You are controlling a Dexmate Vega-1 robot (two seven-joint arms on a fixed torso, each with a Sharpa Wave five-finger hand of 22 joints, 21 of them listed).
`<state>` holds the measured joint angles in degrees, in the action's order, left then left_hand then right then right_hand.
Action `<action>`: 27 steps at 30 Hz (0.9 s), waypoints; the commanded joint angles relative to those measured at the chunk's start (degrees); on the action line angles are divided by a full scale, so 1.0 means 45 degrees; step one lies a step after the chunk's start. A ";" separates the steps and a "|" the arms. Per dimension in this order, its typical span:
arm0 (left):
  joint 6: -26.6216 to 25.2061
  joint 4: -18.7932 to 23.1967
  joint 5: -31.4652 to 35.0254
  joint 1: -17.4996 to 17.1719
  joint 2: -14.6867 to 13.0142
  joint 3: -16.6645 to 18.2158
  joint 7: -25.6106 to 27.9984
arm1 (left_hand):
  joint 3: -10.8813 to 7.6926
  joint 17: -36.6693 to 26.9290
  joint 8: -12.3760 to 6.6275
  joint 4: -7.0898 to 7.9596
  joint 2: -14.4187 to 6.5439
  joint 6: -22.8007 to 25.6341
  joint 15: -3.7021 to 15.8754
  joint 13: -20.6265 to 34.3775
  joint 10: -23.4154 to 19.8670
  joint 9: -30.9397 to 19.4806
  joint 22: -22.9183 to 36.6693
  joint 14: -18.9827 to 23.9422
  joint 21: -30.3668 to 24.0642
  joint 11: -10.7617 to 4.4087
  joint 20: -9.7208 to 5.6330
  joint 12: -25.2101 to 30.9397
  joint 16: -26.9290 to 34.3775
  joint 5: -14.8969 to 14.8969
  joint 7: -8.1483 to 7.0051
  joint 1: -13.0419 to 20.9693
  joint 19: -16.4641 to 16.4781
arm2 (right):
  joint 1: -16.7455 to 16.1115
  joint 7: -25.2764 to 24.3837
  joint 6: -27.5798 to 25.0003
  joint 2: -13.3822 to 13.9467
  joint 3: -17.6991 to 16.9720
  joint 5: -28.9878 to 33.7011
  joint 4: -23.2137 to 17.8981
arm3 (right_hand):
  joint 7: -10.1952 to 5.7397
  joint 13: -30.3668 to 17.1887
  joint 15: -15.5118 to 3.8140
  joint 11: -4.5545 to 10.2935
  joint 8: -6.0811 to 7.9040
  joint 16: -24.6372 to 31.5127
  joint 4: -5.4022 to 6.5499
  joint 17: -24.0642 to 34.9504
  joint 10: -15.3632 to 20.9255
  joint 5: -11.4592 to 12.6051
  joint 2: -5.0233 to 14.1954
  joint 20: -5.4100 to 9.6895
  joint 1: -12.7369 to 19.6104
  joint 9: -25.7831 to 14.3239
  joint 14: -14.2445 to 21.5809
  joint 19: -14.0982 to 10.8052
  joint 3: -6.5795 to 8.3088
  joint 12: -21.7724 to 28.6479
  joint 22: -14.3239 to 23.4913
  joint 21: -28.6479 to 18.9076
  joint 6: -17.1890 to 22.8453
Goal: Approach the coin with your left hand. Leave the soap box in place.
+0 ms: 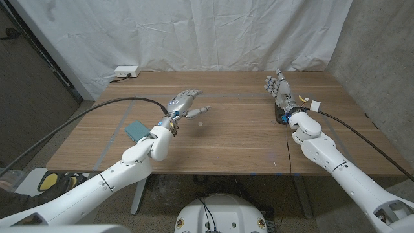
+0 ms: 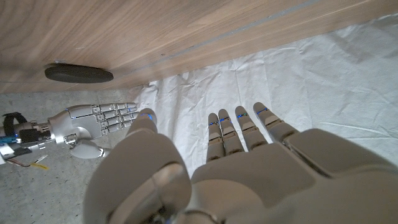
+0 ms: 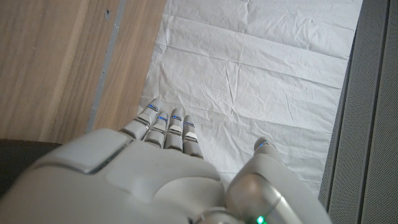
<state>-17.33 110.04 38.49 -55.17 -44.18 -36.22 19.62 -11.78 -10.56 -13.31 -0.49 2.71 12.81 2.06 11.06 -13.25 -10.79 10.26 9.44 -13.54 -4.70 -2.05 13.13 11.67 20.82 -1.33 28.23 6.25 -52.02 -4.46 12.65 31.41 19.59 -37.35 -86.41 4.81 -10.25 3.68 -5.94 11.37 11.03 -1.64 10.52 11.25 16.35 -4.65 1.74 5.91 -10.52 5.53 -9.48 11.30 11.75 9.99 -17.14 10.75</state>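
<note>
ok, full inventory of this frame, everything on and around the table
coin: 1, small, grey, mid-table, just off the left fingers
soap box: 1, teal, table's left part, beside the left forearm
dark disc: 1, black, table's right part, by the right wrist
table: 1, brown wood
power strip: 1, white, on the table's far left corner
backdrop sheet: 1, white, behind the table
left hand: 1, silver, open, held over the table near the coin
right hand: 1, silver, open, fingers forward
</note>
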 commanded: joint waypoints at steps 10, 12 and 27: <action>-0.0380 -0.0166 0.0264 0.0301 0.0175 -0.0495 -0.0544 | 0.0056 -0.0017 0.0064 -0.0011 0.0014 0.0168 0.0610 0.0017 -0.0120 -0.0037 0.0032 0.0076 0.0041 0.0038 -0.0879 -0.0051 -0.0053 0.0103 0.0009 0.0154 0.0012 | -0.0012 0.0068 0.0022 0.0039 -0.0075 -0.0098 0.0034 | 0.0044 -0.0053 0.0034 -0.0090 -0.0035 -0.0045 -0.0023 0.0024 0.0014 0.0037 0.0124 0.0012 -0.0023 -0.0071 0.0036 -0.0102 -0.0079 0.0034 0.0060 0.0066 0.0066; -0.0359 -0.0219 0.0224 0.0354 0.0199 -0.0539 -0.0628 | 0.0061 -0.0017 0.0068 -0.0011 0.0014 0.0172 0.0610 0.0017 -0.0115 -0.0037 0.0033 0.0078 0.0045 0.0038 -0.0879 -0.0058 -0.0056 0.0108 0.0010 0.0155 0.0014 | -0.0015 0.0069 0.0026 0.0048 -0.0087 -0.0101 0.0044 | 0.0040 -0.0053 0.0033 -0.0091 -0.0033 -0.0045 -0.0023 0.0024 0.0014 0.0037 0.0126 0.0019 -0.0023 -0.0071 0.0035 -0.0104 -0.0083 0.0034 0.0060 0.0075 0.0070; -0.0697 -0.0524 0.0296 0.0708 0.0308 -0.0938 -0.1353 | 0.0095 -0.0020 0.0107 -0.0013 0.0014 0.0167 0.0612 0.0018 -0.0109 -0.0038 0.0037 0.0065 0.0092 0.0036 -0.0866 -0.0096 -0.0079 0.0149 0.0011 0.0167 -0.0017 | 0.0049 0.0184 -0.0005 0.0014 -0.0081 -0.0210 0.0112 | 0.0056 -0.0053 0.0008 -0.0095 -0.0033 -0.0045 -0.0028 0.0023 0.0016 0.0036 0.0137 0.0019 -0.0025 -0.0071 0.0037 -0.0131 -0.0112 0.0035 0.0062 0.0136 0.0069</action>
<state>-19.26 108.58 39.54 -52.98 -43.17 -39.28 15.61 -11.53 -10.54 -12.86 -0.73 2.93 12.81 2.06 11.06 -13.56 -10.79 10.25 9.44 -13.53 -4.40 -2.05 12.80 11.41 21.26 -1.33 28.46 6.24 -52.02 -4.10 12.81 31.54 19.16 -37.92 -86.22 4.81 -10.25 3.68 -6.15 11.37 11.03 -1.88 10.52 11.04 16.35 -4.42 1.74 5.68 -10.51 5.53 -9.47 11.07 11.74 9.99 -16.73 10.75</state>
